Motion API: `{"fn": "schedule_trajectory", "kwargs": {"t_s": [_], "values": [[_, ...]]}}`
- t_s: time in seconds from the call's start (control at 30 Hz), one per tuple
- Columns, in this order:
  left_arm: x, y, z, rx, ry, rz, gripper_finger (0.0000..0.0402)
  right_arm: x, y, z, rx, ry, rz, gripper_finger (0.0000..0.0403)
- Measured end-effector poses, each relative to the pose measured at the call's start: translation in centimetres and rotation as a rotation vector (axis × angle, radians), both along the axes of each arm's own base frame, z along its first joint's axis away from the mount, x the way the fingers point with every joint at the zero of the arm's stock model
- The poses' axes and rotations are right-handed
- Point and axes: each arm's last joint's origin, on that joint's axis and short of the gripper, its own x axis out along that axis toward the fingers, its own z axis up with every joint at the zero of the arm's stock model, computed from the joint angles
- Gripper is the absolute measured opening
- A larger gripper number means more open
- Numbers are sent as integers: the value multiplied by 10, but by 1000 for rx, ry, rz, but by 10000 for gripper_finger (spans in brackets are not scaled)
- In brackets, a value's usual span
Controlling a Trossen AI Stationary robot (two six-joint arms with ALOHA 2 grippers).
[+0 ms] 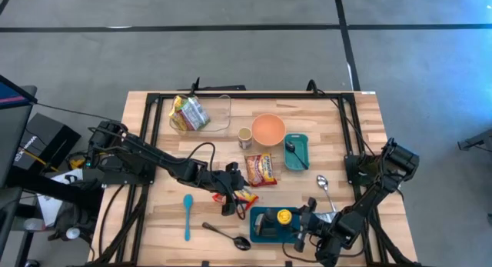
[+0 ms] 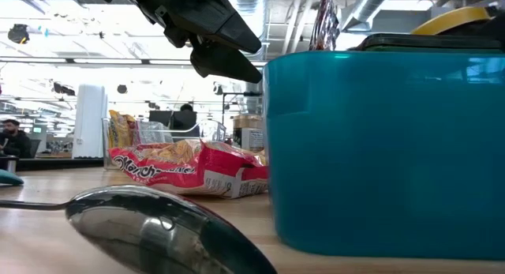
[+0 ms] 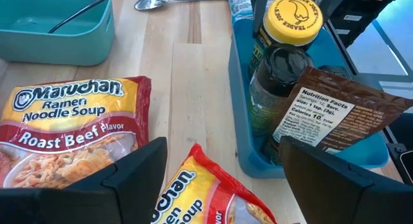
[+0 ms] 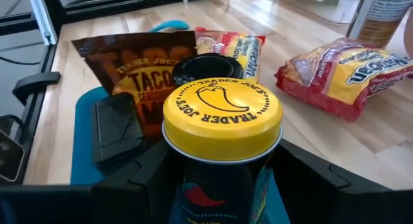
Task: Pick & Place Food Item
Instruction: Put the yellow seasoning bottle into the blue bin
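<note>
Trouble could come first on the left, where the left hand (image 1: 228, 196) hangs low over a small Maruchan ramen packet (image 1: 244, 196), its fingers spread wide with nothing between them. From the left wrist view that packet (image 3: 206, 195) lies crooked between the two fingers, one corner poking up. If the hand closes on that corner alone, I'd say the slick wrapper could slide out or swing on the lift. Just beside it sits a bigger roast beef ramen pack (image 1: 260, 168), so a wide closing stroke might nudge it too.

Moving right, the dark teal tray (image 1: 258, 230) stands close by, already crowded: a yellow-lidded jar (image 1: 284, 216), a dark-lidded bottle (image 3: 284, 75) and a brown taco seasoning pouch (image 3: 335, 117) leaning against them. Dropping the noodles in there risks tipping the pouch or knocking a bottle, as little bare floor shows.

Further right, the right hand (image 1: 307, 230) sits right at the tray with its fingers either side of the yellow-lidded jar (image 4: 221, 114); they look parted rather than pinching, though contact lower down is hidden. Two arms this close could clash if both move over the tray.

As for the packet itself: red and yellow, crinkled, light and floppy, flat on the bench (image 1: 369, 128) between the left hand's fingers.
</note>
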Motion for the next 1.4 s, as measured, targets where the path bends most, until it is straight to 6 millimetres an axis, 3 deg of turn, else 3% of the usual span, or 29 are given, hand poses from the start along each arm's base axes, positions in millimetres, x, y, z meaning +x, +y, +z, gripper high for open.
{"fn": "schedule_trajectory", "kwargs": {"t_s": [0.53, 0.87, 1.4], "values": [[0, 0, 0, -1, 0, -1, 294, 6, -5, -1, 24, 42, 4, 239], [0, 0, 0, 1, 0, 2, 294, 17, -12, -1, 63, 86, 0, 239], [0, 0, 0, 1, 0, 1, 294, 16, -12, -3, 52, 120, 27, 239]]}}
